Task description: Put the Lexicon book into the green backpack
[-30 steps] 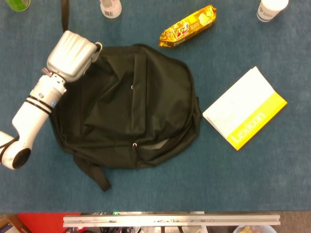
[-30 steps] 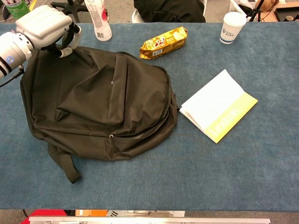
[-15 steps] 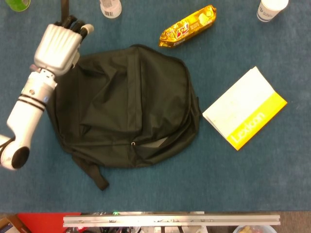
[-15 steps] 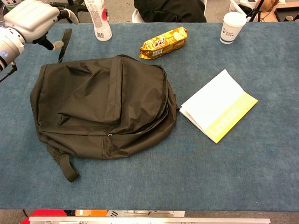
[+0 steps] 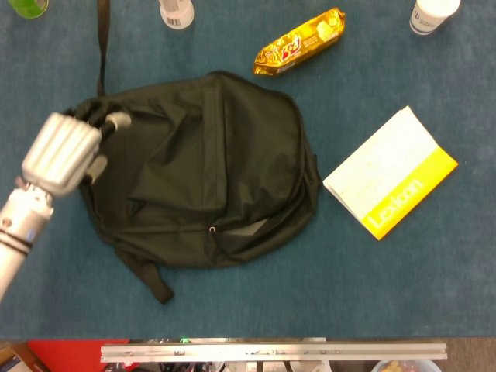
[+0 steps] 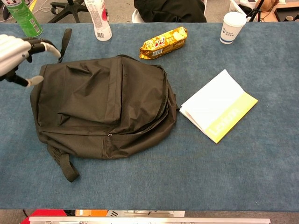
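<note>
The dark green backpack [image 5: 201, 170] [image 6: 103, 107] lies flat on the blue table, partly unzipped at its lower right. The Lexicon book [image 5: 391, 172] [image 6: 218, 106], white with a yellow band, lies closed to the right of it, a short gap away. My left hand [image 5: 62, 151] [image 6: 14, 53] hovers at the backpack's left edge with fingers spread and curved, holding nothing. In the head view it overlaps the bag's left side. In the chest view it sits just left of the bag. My right hand does not show in either view.
A gold snack packet [image 5: 300, 41] [image 6: 163, 42] lies beyond the backpack. A paper cup [image 5: 432, 15] [image 6: 232, 26] stands far right, a white bottle [image 5: 176, 12] [image 6: 98, 21] and a green bottle [image 6: 22, 18] far left. One bag strap [image 5: 101, 46] trails away, another [image 5: 147, 279] toward me.
My left hand let go of the backpack's top left corner, lifted away, then drew back toward me beside the bag's left edge. The backpack settled flat and slightly leftward.
</note>
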You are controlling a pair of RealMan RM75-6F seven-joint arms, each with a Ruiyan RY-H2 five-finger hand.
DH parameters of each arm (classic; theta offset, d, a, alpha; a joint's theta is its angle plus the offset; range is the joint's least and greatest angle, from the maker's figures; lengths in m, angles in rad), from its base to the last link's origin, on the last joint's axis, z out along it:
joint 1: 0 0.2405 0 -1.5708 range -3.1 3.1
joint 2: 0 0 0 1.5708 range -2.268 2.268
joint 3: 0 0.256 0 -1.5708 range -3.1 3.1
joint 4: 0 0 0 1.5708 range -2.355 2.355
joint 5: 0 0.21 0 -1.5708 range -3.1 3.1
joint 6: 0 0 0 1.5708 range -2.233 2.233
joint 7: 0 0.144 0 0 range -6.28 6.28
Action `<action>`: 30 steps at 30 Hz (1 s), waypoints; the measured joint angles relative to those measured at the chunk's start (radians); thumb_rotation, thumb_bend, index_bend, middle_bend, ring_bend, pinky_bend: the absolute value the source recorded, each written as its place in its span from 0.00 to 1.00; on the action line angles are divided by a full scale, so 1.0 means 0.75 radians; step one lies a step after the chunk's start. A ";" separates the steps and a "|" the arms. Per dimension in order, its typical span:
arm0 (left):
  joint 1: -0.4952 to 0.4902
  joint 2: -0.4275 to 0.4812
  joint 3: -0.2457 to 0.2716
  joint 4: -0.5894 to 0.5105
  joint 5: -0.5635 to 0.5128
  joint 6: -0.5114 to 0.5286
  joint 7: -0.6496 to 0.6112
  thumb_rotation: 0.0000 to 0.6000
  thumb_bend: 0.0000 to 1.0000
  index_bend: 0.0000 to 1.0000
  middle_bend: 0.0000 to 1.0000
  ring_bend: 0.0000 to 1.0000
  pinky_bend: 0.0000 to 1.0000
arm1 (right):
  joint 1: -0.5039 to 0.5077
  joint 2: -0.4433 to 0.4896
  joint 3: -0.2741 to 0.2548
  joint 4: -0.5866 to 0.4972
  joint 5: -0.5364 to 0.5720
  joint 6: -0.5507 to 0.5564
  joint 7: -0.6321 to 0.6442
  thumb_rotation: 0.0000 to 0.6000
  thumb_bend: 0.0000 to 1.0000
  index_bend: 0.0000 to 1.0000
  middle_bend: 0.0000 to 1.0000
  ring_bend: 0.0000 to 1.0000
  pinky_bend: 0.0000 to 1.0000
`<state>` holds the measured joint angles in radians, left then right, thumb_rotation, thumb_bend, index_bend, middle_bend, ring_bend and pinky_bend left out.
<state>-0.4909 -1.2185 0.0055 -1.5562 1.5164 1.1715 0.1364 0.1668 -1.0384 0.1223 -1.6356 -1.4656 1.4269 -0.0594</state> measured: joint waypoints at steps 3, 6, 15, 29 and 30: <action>0.041 0.001 0.064 -0.007 0.061 0.025 -0.005 1.00 0.29 0.20 0.20 0.19 0.39 | 0.003 -0.002 0.000 0.000 0.003 -0.004 -0.005 1.00 0.29 0.25 0.39 0.27 0.45; 0.069 -0.010 0.115 -0.007 0.108 0.033 0.015 1.00 0.27 0.13 0.16 0.15 0.35 | 0.005 -0.003 -0.001 -0.002 0.003 -0.006 -0.009 1.00 0.29 0.25 0.39 0.27 0.45; 0.110 -0.059 0.197 -0.016 0.181 0.005 0.174 1.00 0.19 0.00 0.00 0.00 0.18 | -0.001 0.004 -0.005 -0.011 0.006 -0.001 -0.012 1.00 0.29 0.25 0.39 0.27 0.45; 0.136 -0.088 0.221 -0.128 0.214 -0.030 0.262 1.00 0.19 0.00 0.00 0.00 0.16 | -0.007 0.007 -0.011 0.003 0.006 0.000 0.022 1.00 0.29 0.25 0.39 0.27 0.45; 0.135 -0.091 0.219 -0.130 0.211 -0.037 0.268 1.00 0.19 0.00 0.00 0.00 0.16 | -0.008 0.007 -0.012 0.005 0.007 0.000 0.027 1.00 0.29 0.25 0.39 0.27 0.45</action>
<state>-0.3897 -1.2866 0.1699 -1.6538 1.6750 1.1441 0.3374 0.1611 -1.0332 0.1134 -1.6315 -1.4605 1.4267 -0.0391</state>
